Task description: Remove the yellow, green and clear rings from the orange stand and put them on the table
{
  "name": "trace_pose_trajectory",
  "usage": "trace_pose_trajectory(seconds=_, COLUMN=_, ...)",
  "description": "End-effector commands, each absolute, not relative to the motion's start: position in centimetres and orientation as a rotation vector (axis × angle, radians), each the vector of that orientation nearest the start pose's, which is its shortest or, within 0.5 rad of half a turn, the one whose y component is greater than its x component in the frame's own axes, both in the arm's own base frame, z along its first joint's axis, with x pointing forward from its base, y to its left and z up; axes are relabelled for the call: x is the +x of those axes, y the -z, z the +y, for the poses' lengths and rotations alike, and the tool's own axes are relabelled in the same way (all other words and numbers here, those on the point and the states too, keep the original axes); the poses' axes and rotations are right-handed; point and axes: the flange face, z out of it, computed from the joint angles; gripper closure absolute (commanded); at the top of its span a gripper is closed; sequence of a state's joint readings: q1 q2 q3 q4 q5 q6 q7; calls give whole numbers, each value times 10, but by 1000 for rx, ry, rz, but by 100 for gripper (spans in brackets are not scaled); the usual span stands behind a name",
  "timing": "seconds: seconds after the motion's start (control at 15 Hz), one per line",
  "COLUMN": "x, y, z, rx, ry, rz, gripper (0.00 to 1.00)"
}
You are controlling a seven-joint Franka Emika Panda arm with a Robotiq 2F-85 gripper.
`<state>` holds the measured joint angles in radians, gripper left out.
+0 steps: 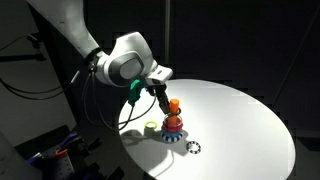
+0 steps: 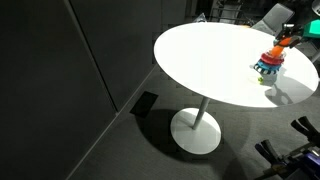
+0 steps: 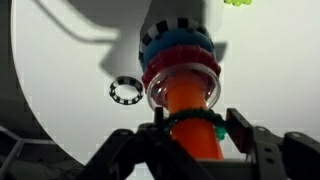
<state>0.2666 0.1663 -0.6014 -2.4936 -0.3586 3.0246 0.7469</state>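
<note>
Dark room surrounds the round white table. The orange stand sits toward one side of the top, nearer the rim than the centre, with broad bare surface beyond it. The gripper is closed on the green ring, one finger on each side, high on the peg. The clear ring encircles the peg below. The yellow ring lies on the table beside the stand, and the toothed ring lies nearby, apart from it.
</note>
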Motion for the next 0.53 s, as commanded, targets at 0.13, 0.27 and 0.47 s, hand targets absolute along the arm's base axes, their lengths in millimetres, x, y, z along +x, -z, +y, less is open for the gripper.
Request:
trace_pose_trajectory(seconds=0.13, x=482, y=-308, z=-136, rx=-2971, ry=695, rz=1127, gripper=61)
trace_pose_trajectory(seconds=0.27, x=481, y=-321, z=-132, rx=-2966, ry=702, rz=1118, gripper=61)
trace_pose_trajectory(seconds=0.47, x=478, y=-342, z=-127, rx=-2951, ry=720, rz=1110, gripper=61)
